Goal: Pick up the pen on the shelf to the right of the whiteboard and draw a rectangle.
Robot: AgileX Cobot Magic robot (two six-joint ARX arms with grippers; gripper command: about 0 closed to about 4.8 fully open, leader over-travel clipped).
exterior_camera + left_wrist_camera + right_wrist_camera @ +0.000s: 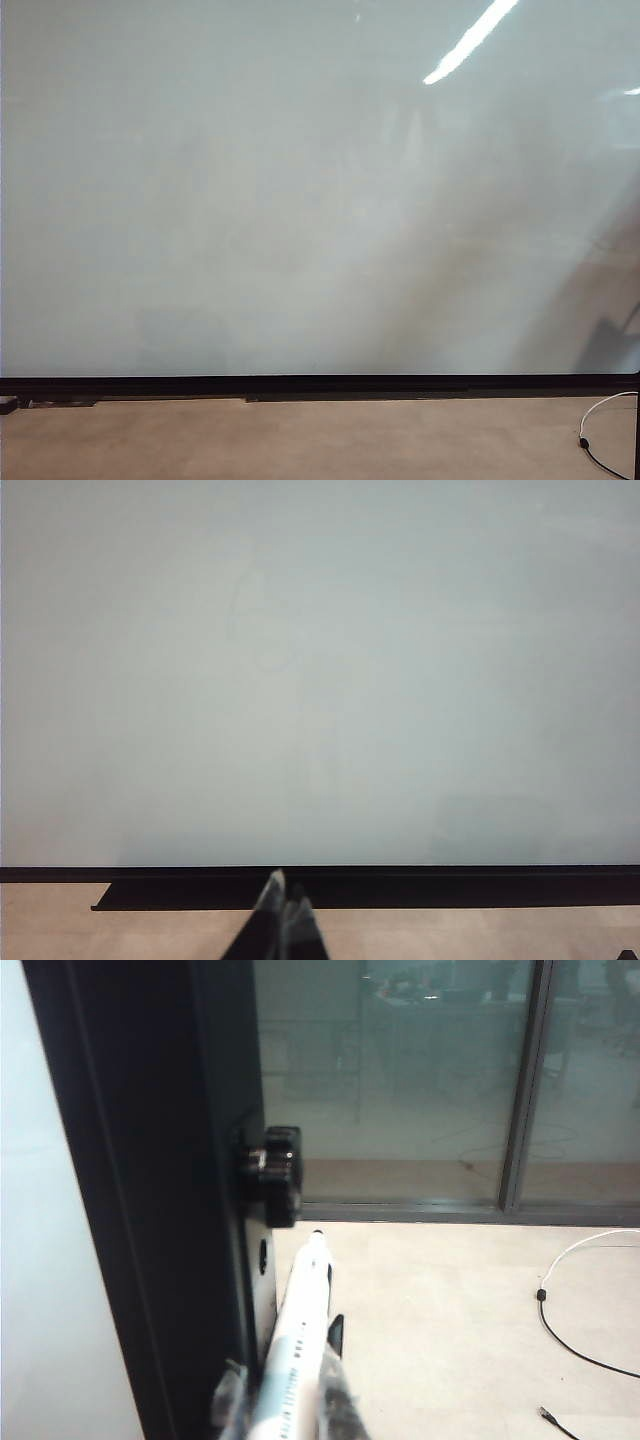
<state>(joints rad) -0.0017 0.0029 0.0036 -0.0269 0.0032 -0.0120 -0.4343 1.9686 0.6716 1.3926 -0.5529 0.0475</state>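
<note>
**A:** What do you have in front of you, biggest thing first?

**B:** You are facing the whiteboard (300,200), which fills nearly the whole exterior view, glossy and pale, with a bright streak of light reflected near its upper right. Its thin black bottom edge (300,384) runs straight across, above a tan floor (300,440). A white-and-black cable (600,430) curls on that floor at the lower right.

**A:** And your two arms?

**B:** Your left gripper (285,905) sits low in front of the board, its fingertips pressed together with nothing between them. Your right gripper (285,1400) is beside the board's black side frame (150,1190), just below a black knob (272,1170) on that frame. Neither arm shows in the exterior view.

**A:** Where is the pen?

**B:** The pen (300,1330) lies between the right gripper's fingers (230,1400), its white barrel pointing away from the camera alongside the frame. The fingers look blurred close against it, so you cannot tell whether they grip it.
</note>
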